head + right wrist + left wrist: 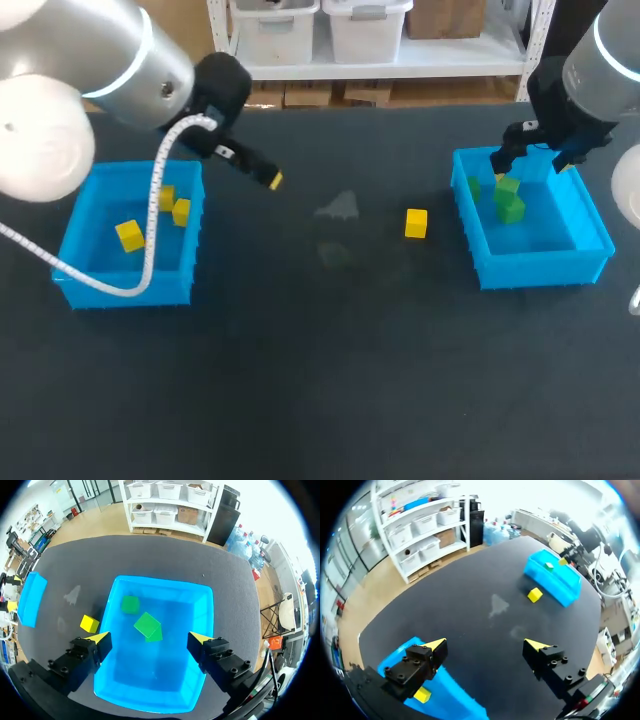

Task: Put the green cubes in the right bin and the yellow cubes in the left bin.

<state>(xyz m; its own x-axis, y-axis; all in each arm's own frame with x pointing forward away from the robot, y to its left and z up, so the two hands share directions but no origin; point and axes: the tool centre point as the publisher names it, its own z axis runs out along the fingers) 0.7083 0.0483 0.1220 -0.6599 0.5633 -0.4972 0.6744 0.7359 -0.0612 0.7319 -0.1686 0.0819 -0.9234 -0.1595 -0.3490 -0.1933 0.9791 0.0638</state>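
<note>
yellow cube (416, 223) beside right bin (535, 268), right tool (149, 638) spread above bin

Cube (416, 223) beside right bin (540, 270), seemingly not touching

the dark table (320, 400) is lit softly and evenly from above. only faint shadows are cast: a small one beside the loose yellow cube (535, 595), another under the green cubes (147, 626) in the right bin (150, 680). beyond the table's far edge the left wrist view is washed out by glare.
</note>
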